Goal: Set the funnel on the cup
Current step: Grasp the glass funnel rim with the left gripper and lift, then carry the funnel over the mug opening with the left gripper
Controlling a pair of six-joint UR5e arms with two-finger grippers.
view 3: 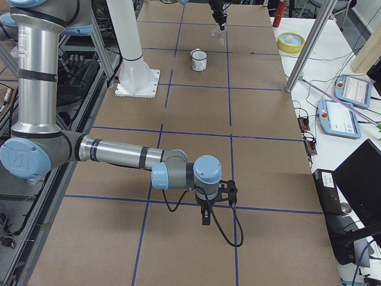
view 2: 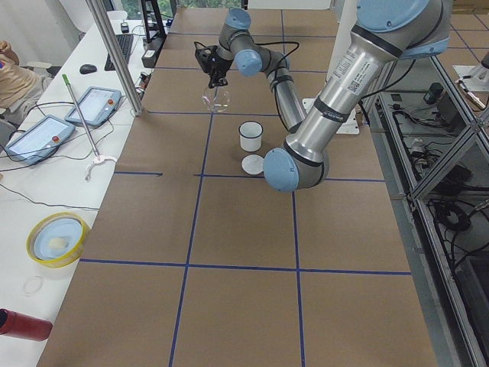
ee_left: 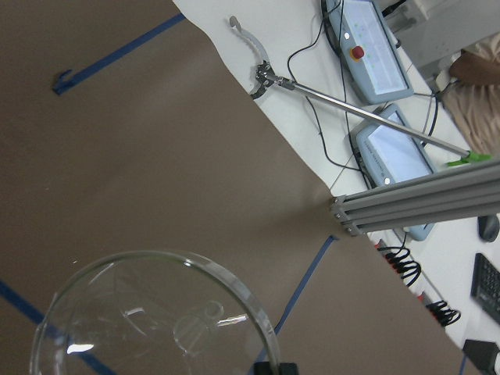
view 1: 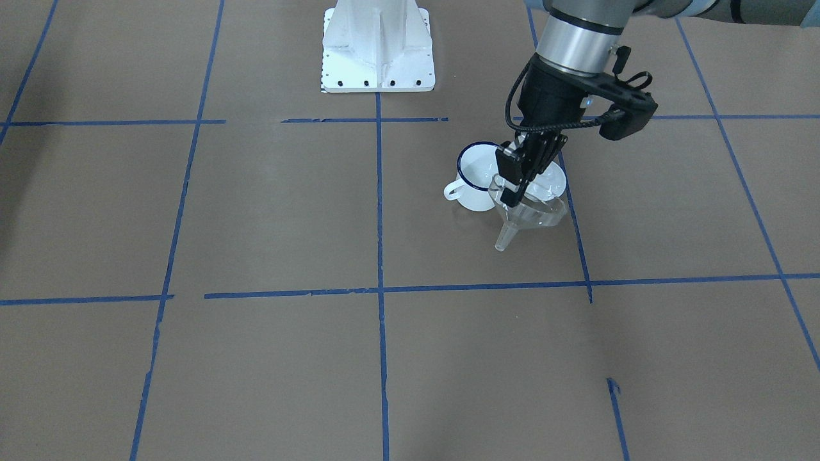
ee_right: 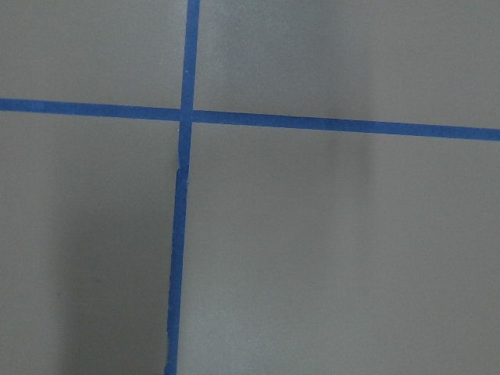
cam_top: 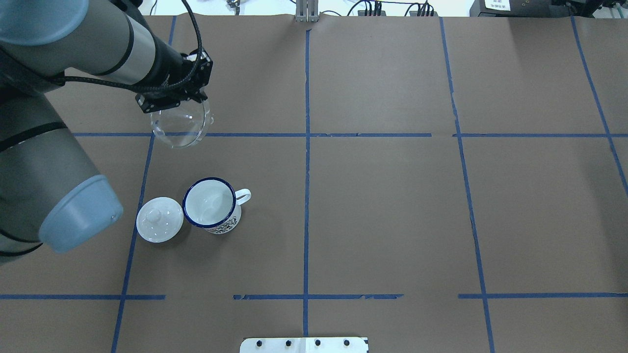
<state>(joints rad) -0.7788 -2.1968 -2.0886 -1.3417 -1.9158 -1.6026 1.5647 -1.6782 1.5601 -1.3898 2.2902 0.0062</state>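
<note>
My left gripper (cam_top: 172, 104) is shut on the rim of the clear funnel (cam_top: 180, 125) and holds it tilted in the air, stem down, above the table. In the front view the gripper (view 1: 512, 192) and the funnel (view 1: 533, 214) overlap the cup (view 1: 475, 180). The left wrist view shows the funnel's wide cone (ee_left: 148, 320) from above. The white mug with a dark blue rim (cam_top: 212, 204) stands upright, handle to the view's right, nearer the robot than the funnel. My right gripper (view 3: 205, 215) shows only in the right side view, low over the table; it is empty, but I cannot tell whether it is open or shut.
A small round white knobbed lid (cam_top: 159, 219) lies just left of the mug. The robot's white base plate (view 1: 378, 51) is at the table's edge. A metal post (ee_left: 414, 199), cables and tablets stand beyond the far table edge.
</note>
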